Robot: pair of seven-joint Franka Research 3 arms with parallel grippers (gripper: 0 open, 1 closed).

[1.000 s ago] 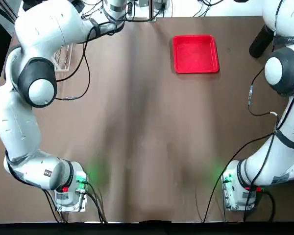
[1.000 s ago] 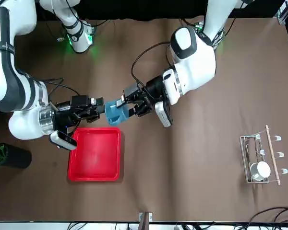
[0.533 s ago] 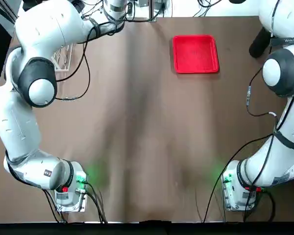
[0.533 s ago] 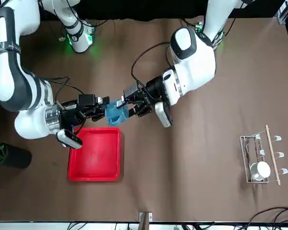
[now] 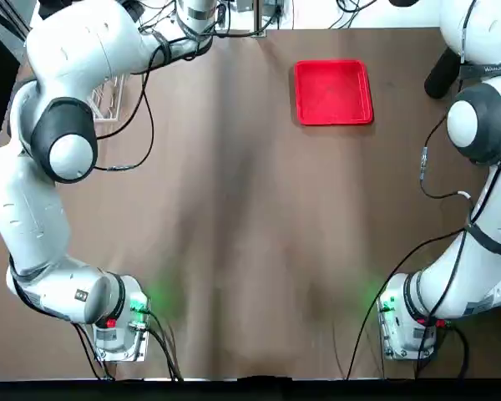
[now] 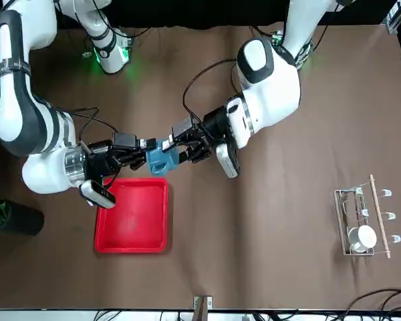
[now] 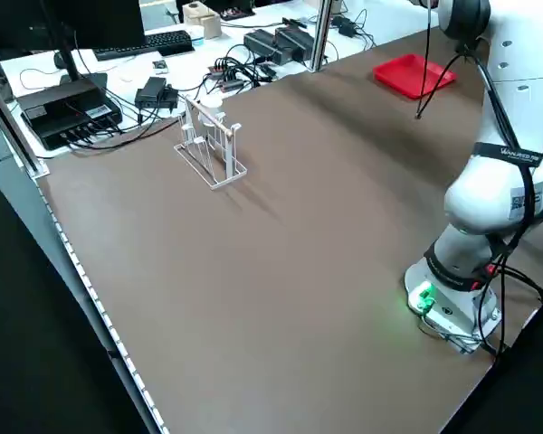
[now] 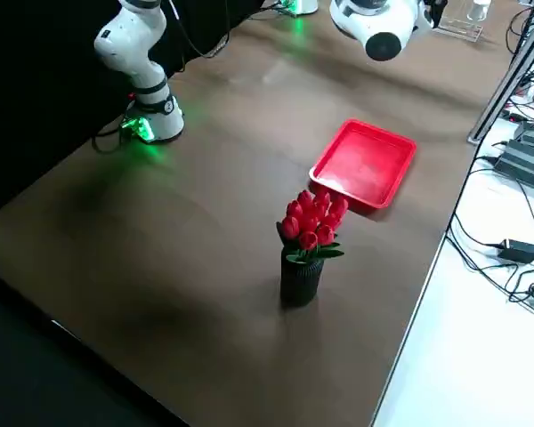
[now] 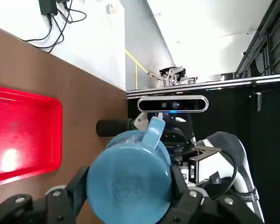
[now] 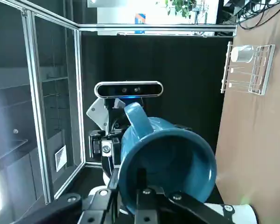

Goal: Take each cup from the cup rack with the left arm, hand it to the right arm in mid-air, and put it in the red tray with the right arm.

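In the front view the blue cup (image 6: 160, 160) hangs in mid-air just off the red tray's (image 6: 132, 215) edge. My left gripper (image 6: 178, 151) is shut on it; the left wrist view shows the cup's (image 9: 129, 179) base clamped between both fingers (image 9: 82, 183). My right gripper (image 6: 146, 154) meets the cup from the other side, mostly shut, with one finger (image 10: 141, 181) inside the cup's (image 10: 165, 163) mouth and the other outside the rim. The white cup (image 6: 365, 236) sits on the cup rack (image 6: 362, 223) at the left arm's side.
A black vase of red flowers (image 8: 308, 238) stands near the tray (image 8: 363, 165) towards the table's far right corner. The top view shows the tray (image 5: 333, 92) and both arms reaching past the far edge. Cables and electronics lie beyond the rack (image 7: 210, 146).
My right gripper has moved in towards the blue cup until its fingers reach the rim. The left gripper and the cup have stayed in place.
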